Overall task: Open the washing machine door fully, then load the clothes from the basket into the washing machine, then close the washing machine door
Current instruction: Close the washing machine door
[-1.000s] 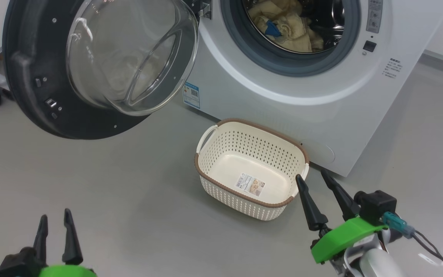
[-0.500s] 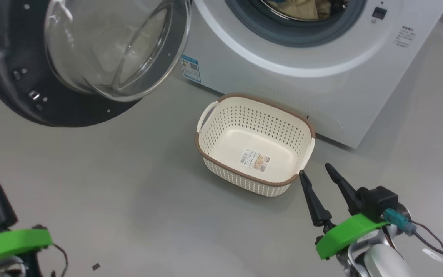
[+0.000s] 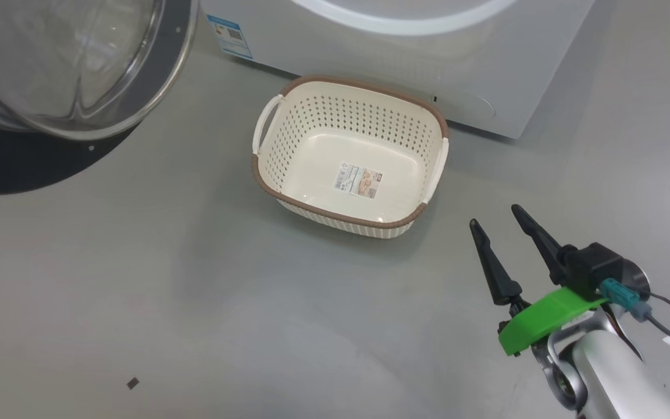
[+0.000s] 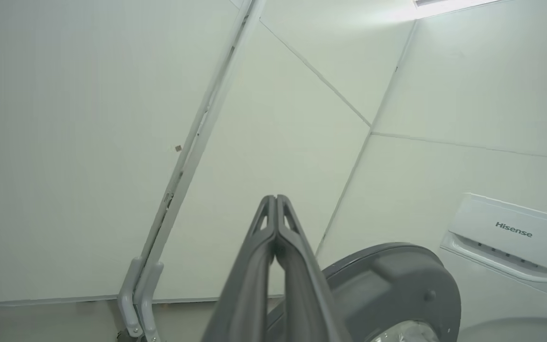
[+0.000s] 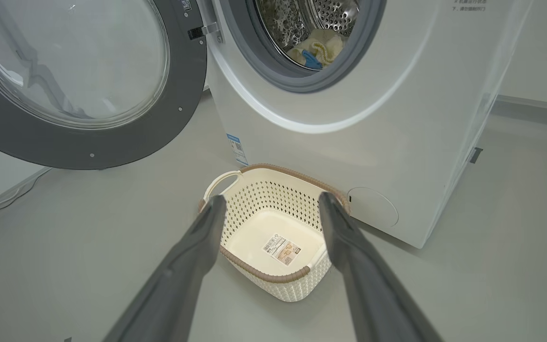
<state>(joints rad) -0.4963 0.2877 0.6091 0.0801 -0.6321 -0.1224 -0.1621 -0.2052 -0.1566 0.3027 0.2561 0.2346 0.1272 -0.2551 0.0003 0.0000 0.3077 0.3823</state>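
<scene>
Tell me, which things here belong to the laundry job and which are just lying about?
For the job: washing machine, open door, clothes in the drum, empty basket.
Lying about: dark scrap on the floor, grey metal frame.

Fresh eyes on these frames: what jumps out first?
The washing machine door hangs wide open at the left of the right wrist view, with the clothes already inside the drum of the washing machine. On the floor close before the machine sits the basket, empty but for its label. The right gripper hovers open off the basket's near right corner; the left gripper is shut, aimed at pale wall panels.
</scene>
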